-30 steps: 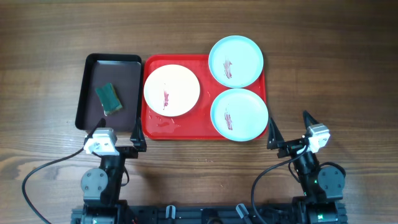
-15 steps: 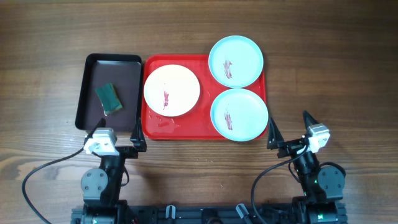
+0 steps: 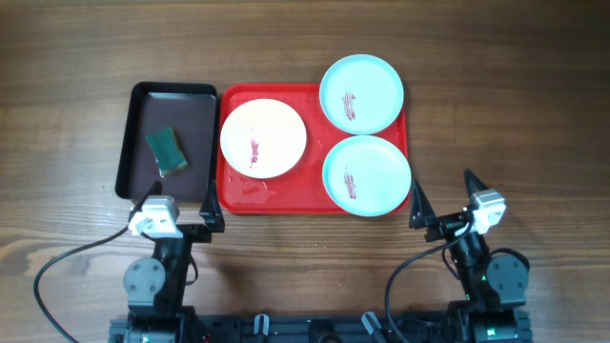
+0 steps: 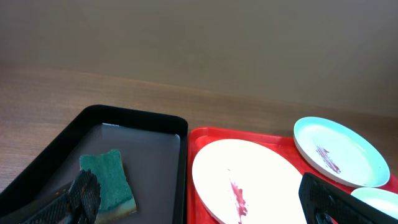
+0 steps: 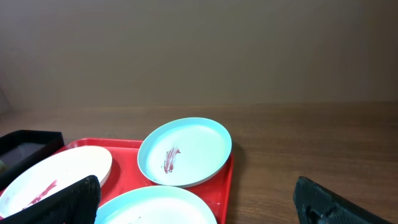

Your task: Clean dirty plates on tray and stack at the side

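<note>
Nearest us, left gripper and right gripper sit spread wide, both empty. On the red tray beyond lie the white plate, the near turquoise plate and the far turquoise plate, all smeared. Wiping hasn't begun, I'd say. Next, left must fetch the sponge from the black tray.

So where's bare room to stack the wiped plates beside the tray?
The widest bare table lies right of the red tray; more lies left of the black tray. The red tray is crowded: three plates nearly fill it.

Black arms, white wrist blocks, black cables
</note>
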